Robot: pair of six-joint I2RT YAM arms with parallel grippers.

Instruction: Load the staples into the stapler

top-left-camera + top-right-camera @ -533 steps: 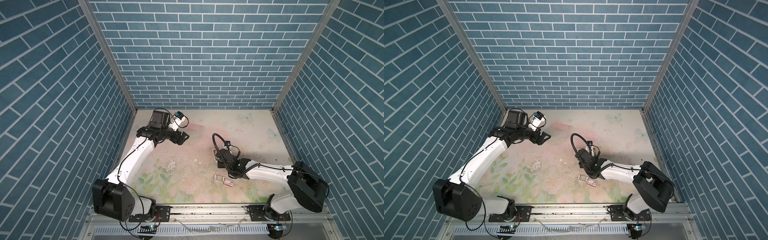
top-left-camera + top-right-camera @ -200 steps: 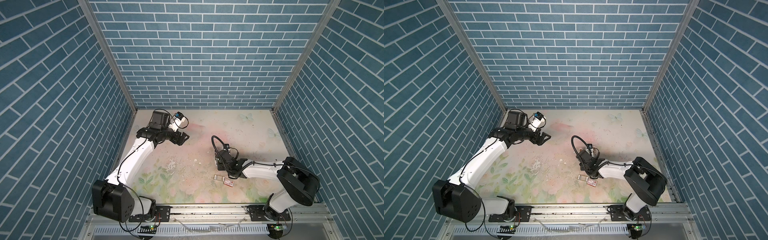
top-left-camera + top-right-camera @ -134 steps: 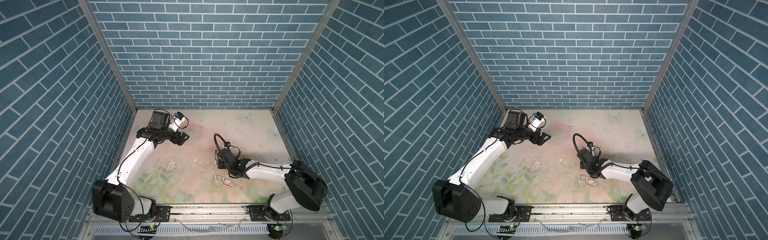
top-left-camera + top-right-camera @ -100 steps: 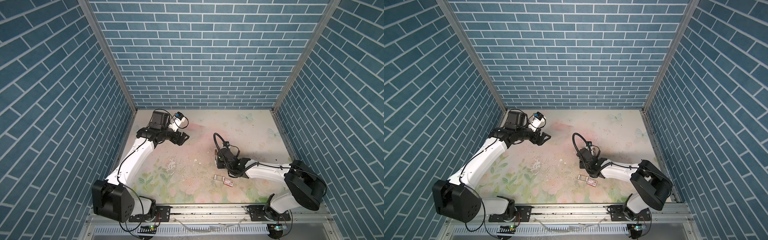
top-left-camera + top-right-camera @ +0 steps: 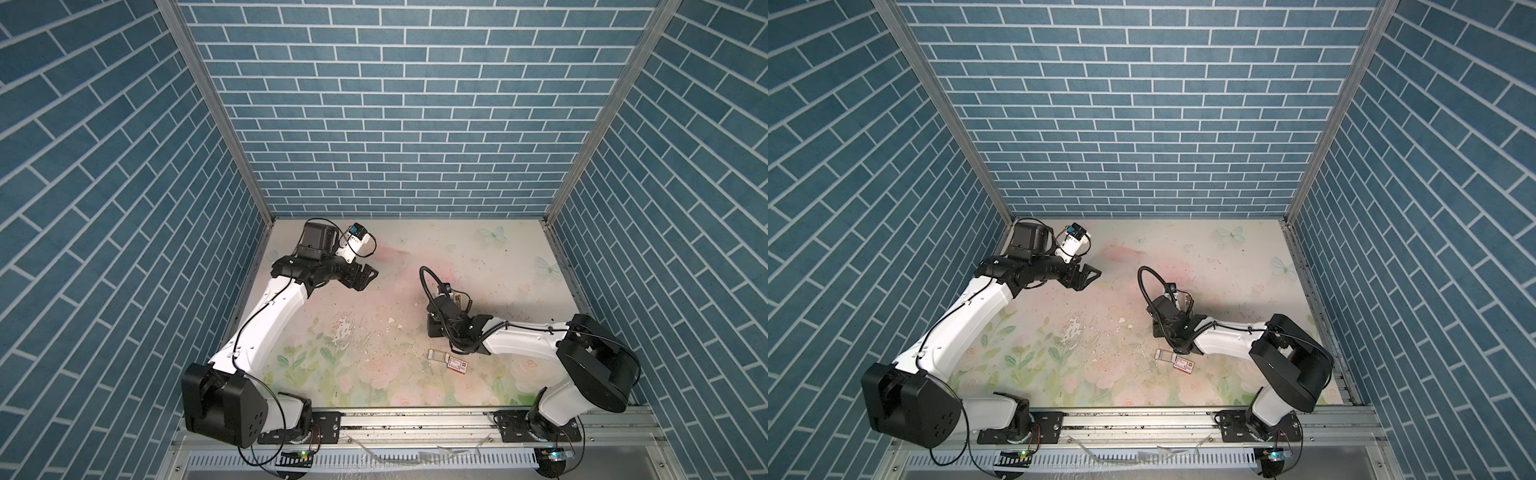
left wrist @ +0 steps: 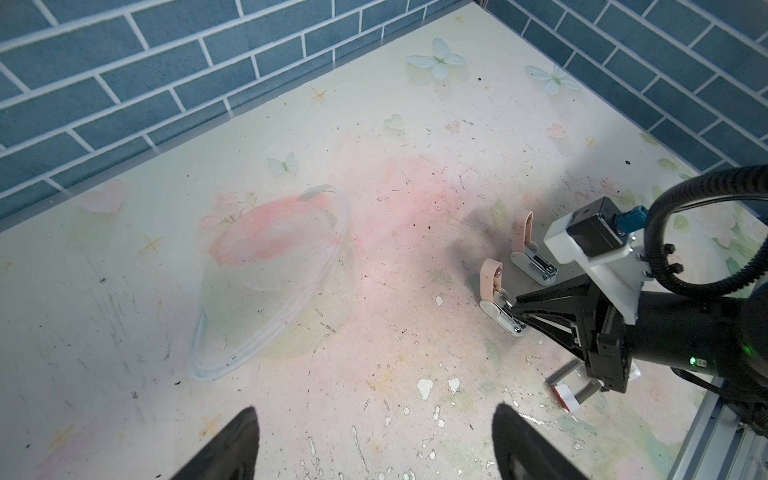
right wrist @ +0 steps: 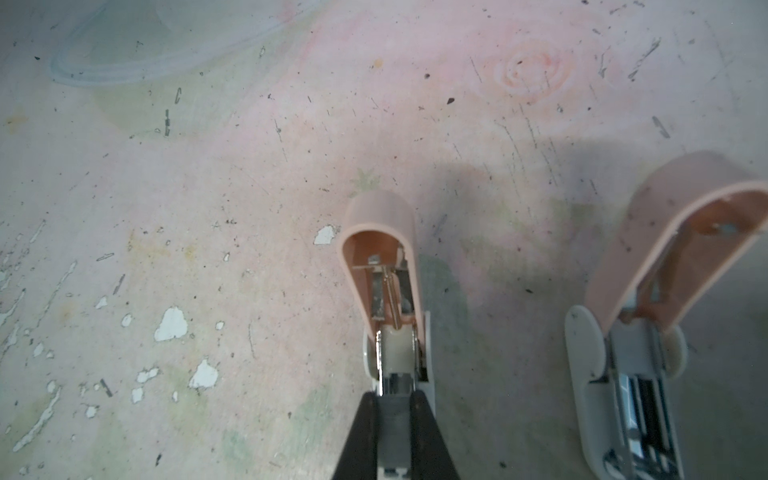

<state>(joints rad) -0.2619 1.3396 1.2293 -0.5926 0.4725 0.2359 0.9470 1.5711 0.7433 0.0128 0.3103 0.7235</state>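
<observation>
Cream floral tabletop (image 5: 498,257) is overhung by the wide-spread, empty left gripper (image 5: 365,279), while the right gripper (image 7: 392,400) is clamped, at the open pink-lidded white stapler's (image 7: 382,232) channel, on a thin grey strip of staples (image 7: 395,417), judged to need sliding fully home next.

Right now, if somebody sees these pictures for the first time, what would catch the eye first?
A stapler with its pink lid flipped up stands near the middle of the table, with a second stapler beside it, also open. The right end effector is shut on a grey strip, seemingly the staples, at the first stapler's channel. The left end effector hangs open and empty near the far left corner.
</observation>
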